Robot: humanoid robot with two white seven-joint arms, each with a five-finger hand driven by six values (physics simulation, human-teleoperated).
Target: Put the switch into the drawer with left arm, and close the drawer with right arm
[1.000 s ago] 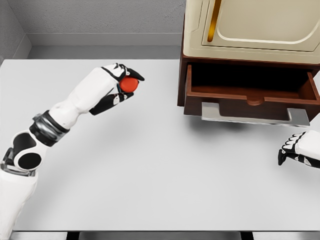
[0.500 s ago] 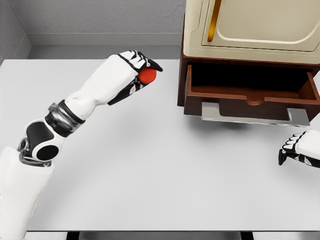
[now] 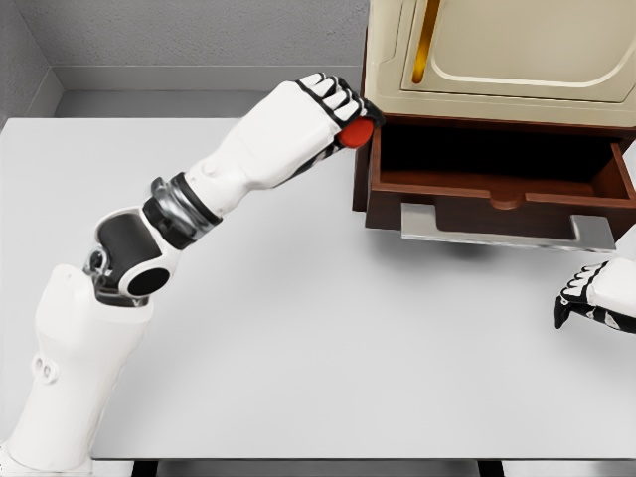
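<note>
The switch (image 3: 357,133) shows as a small round red thing, smooth and plain, with only part of it visible past the fingers that cover it. It sits in the left hand (image 3: 323,111), whose fingers are curled around it in a grasp, black pads showing along the knuckles. Hand and switch are held in the air just at the left outer corner of the drawer (image 3: 497,189), in front of the cabinet's side wall; the switch is not inside the drawer.

The drawer is pulled out, dark reddish-brown wood with a dark interior, a shallow notch in its front wall and a grey metal handle plate (image 3: 507,229) along the front edge. It belongs to a cream cabinet (image 3: 497,55) with a rounded door panel and a brass-coloured strip.

The left arm stretches diagonally from the lower left corner across the table (image 3: 298,328), a flat pale grey surface whose near edge runs along the bottom. A grey wall stands behind it.

The right hand (image 3: 593,295) rests low at the right edge, below the drawer front, its fingers loosely bent and holding nothing.
</note>
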